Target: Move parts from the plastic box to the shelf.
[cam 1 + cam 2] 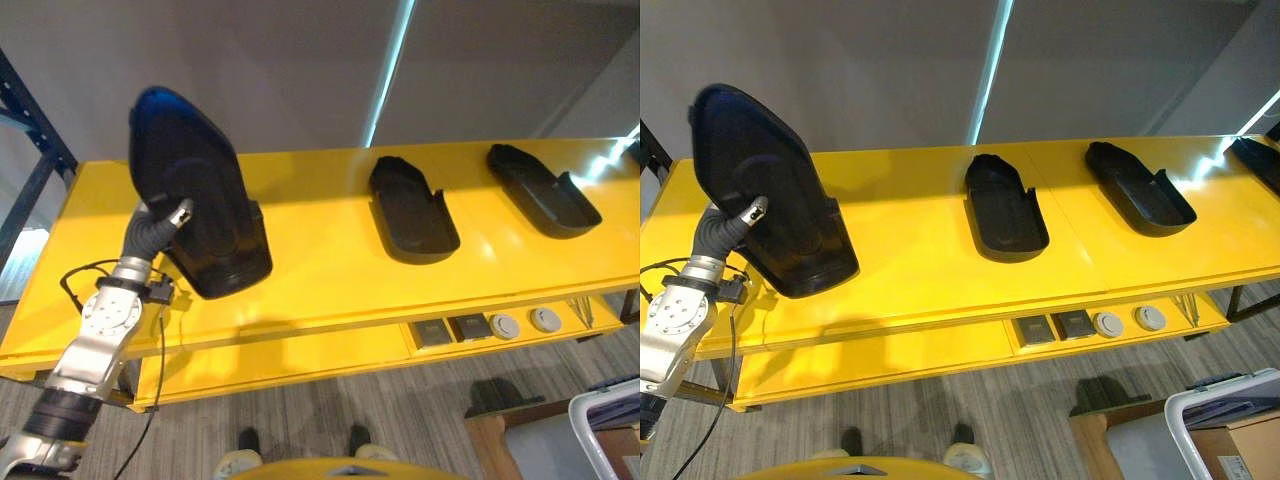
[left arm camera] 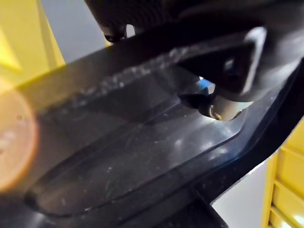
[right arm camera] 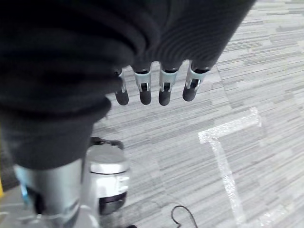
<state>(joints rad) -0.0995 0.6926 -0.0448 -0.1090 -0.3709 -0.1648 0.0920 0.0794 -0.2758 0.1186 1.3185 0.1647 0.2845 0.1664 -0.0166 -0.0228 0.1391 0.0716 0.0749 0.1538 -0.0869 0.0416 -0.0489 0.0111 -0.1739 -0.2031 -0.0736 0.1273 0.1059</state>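
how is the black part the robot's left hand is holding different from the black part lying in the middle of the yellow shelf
The held black part is tipped up on its lower end, its hollow side facing the camera; the middle black part lies flat, hollow side up. The left hand grips the held part, while nothing touches the middle part. The held part sits at the left end of the yellow shelf, the other near its centre. Both are black moulded shells of similar elongated shape.

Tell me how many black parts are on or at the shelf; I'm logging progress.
3, maybe 4: one tilted in the left hand at the shelf's left end, one lying mid-shelf, one further right, perhaps another at the far right edge.
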